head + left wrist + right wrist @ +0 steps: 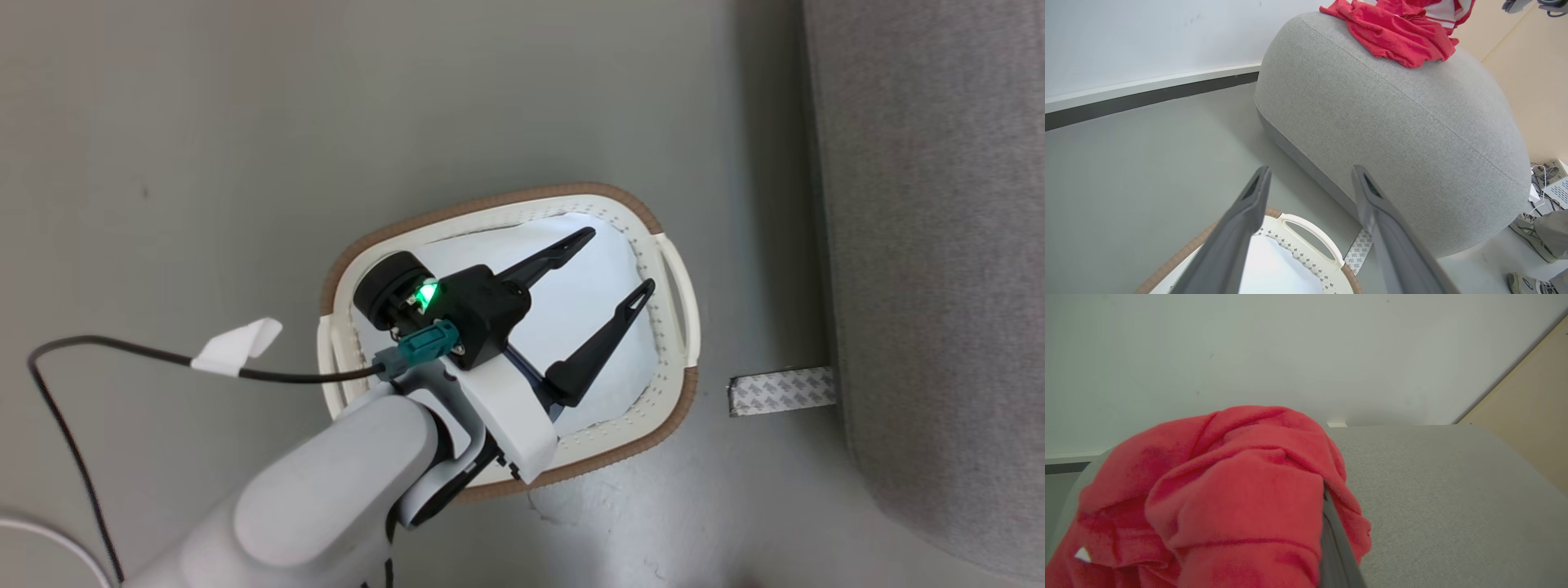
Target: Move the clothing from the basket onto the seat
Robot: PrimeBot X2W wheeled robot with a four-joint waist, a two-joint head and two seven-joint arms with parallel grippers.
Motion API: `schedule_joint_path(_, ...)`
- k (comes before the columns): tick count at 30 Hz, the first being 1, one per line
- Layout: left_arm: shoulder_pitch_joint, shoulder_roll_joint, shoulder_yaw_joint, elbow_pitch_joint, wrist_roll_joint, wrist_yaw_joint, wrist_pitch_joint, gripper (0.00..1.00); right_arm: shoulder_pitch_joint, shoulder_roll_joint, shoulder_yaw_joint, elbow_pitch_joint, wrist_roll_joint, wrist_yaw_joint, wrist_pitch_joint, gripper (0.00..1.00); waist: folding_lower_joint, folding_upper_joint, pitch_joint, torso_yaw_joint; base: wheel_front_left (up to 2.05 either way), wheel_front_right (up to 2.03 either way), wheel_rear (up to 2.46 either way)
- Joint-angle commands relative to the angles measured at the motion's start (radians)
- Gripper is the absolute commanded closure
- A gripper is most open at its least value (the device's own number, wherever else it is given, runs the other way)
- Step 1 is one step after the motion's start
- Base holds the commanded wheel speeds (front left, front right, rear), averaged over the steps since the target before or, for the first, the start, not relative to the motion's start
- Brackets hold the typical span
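Note:
The red clothing lies bunched on top of the light-grey seat. In the right wrist view the clothing drapes over my right gripper, which is shut on it just above the seat; one dark finger shows at the cloth's edge. My left gripper hangs open over the cream basket, nothing between its fingers. In the left wrist view that gripper points past the basket's handle toward the seat. The seat stands right of the basket.
Pale bluish-white fabric lines the basket's inside. A strip of patterned tape lies on the grey floor between basket and seat. A black cable with a white tag trails left. A person's shoes stand beyond the seat.

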Motion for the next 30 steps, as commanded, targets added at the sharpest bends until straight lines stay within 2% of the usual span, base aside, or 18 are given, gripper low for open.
schedule_joint_path(1,-0.012,0.004,0.003,-0.008,0.006,0.002,-0.004,0.0,0.026,0.011,0.018,0.029,-0.016,-0.002,0.014,1.0,-0.0003,-0.0001,0.02,0.021,0.0,0.0,0.0)
schedule_joint_path(4,-0.007,0.004,0.002,-0.007,0.002,0.004,-0.009,0.0,0.043,0.035,0.063,0.074,-0.043,-0.002,0.053,1.0,-0.0003,-0.0001,0.022,0.031,0.0,0.0,0.0)
schedule_joint_path(7,0.003,0.004,0.011,0.004,-0.01,0.007,-0.022,0.0,0.039,0.043,0.116,0.082,-0.061,-0.002,0.099,0.47,-0.0003,-0.0001,0.01,0.037,0.0,0.0,0.0)
schedule_joint_path(8,0.008,0.006,0.015,0.008,-0.013,0.009,-0.031,0.0,0.032,0.045,0.131,0.081,-0.068,-0.002,0.113,0.0,-0.0003,-0.0001,0.001,0.038,0.0,0.0,0.0)
schedule_joint_path(10,0.017,0.01,0.023,0.018,-0.023,0.014,-0.042,0.0,0.025,0.058,0.174,0.066,-0.074,-0.002,0.16,0.0,-0.0003,-0.0001,-0.021,0.037,0.0,0.0,0.0)
schedule_joint_path(14,0.04,0.002,0.028,0.047,-0.042,0.013,-0.07,0.0,0.055,0.038,0.252,0.029,-0.063,-0.002,0.274,0.0,-0.0003,-0.0001,-0.103,0.041,0.0,0.0,0.0)
schedule_joint_path(20,0.13,-0.034,0.046,0.133,-0.091,0.028,-0.131,0.0,0.169,-0.051,0.341,-0.125,0.025,-0.003,0.413,0.0,-0.0003,-0.0001,-0.334,0.065,0.0,0.0,0.0)
schedule_joint_path(23,0.191,-0.035,0.077,0.163,-0.128,0.046,-0.156,0.0,0.208,-0.102,0.36,-0.253,0.059,-0.003,0.431,0.0,-0.0003,-0.0001,-0.453,0.072,0.0,0.0,0.0)
schedule_joint_path(26,0.261,-0.026,0.11,0.178,-0.17,0.055,-0.167,0.0,0.247,-0.119,0.359,-0.357,0.089,-0.003,0.42,0.0,-0.0003,-0.0001,-0.559,0.08,0.0,0.0,0.0)
schedule_joint_path(30,0.339,0.001,0.17,0.172,-0.189,0.091,-0.178,0.0,0.289,-0.115,0.333,-0.47,0.079,-0.003,0.354,0.0,-0.0003,-0.0001,-0.655,0.103,0.0,0.0,0.0)
